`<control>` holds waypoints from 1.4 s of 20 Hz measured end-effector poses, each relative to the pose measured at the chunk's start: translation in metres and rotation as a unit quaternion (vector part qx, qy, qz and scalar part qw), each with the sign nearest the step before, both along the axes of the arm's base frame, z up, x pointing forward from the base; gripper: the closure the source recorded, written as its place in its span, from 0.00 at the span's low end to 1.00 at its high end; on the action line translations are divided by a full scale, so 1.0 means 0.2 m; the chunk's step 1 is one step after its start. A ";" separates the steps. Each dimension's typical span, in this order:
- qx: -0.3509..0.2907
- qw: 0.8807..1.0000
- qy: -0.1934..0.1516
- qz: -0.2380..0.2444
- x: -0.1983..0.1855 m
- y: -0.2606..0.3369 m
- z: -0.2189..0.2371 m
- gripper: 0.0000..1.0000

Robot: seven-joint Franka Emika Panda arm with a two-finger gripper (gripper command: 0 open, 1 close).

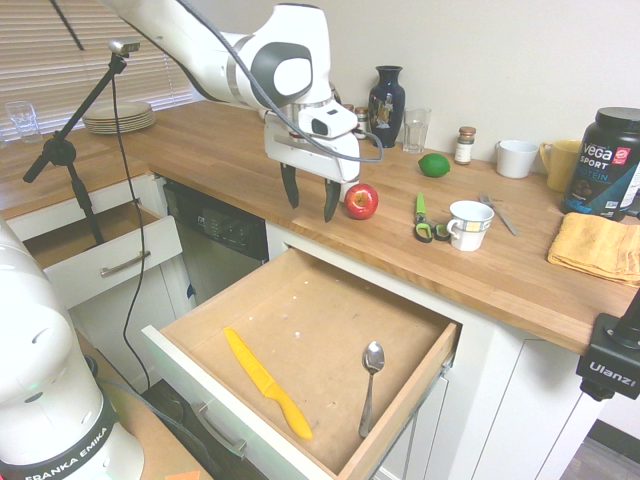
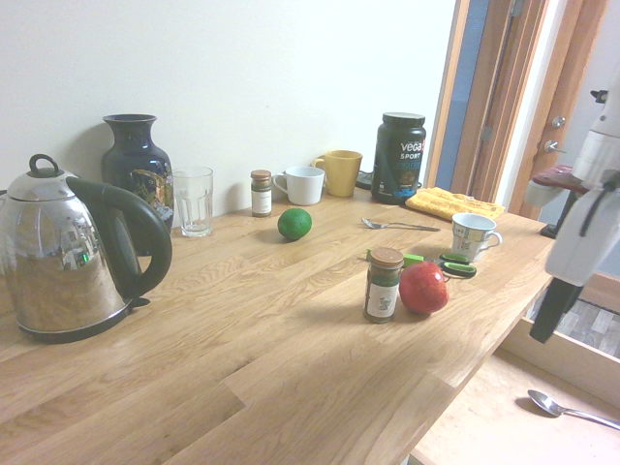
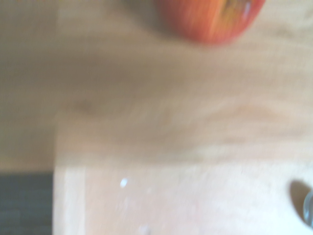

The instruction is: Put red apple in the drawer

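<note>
The wide white-fronted wooden-bottomed drawer [image 1: 325,300] stands pulled out below the countertop and contains a yellow knife [image 1: 268,384] and a silver metal spoon [image 1: 370,388]. The black-fingered two-finger gripper [image 1: 311,205] is open and empty, positioned near the counter edge. The round glossy red apple [image 1: 361,201] rests on the countertop, just beside a cork-topped glass spice jar [image 2: 383,285].

A shiny red apple [image 2: 423,288] sat right of centre, just beside a small cork-topped glass spice jar [image 2: 383,285]; a chrome kettle with black handle [image 2: 73,250] stood at far left
</note>
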State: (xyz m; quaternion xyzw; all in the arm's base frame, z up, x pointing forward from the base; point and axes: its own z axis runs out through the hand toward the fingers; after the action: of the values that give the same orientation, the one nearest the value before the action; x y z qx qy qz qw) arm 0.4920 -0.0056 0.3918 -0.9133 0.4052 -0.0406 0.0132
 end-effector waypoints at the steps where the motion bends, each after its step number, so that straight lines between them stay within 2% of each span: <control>1: -0.001 1.000 0.001 -0.002 0.04 -0.01 -0.01 0.00; 16: -0.006 1.000 0.021 -0.017 0.67 -0.09 -0.01 0.00; 23: -0.008 0.999 0.033 -0.013 0.82 -0.07 -0.09 0.00; 28: -0.009 0.999 0.039 -0.019 0.86 -0.10 -0.12 0.00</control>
State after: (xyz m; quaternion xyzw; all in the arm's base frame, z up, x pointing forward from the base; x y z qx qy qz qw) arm 0.6645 -0.0256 0.3669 -0.9063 0.4223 -0.0092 -0.0117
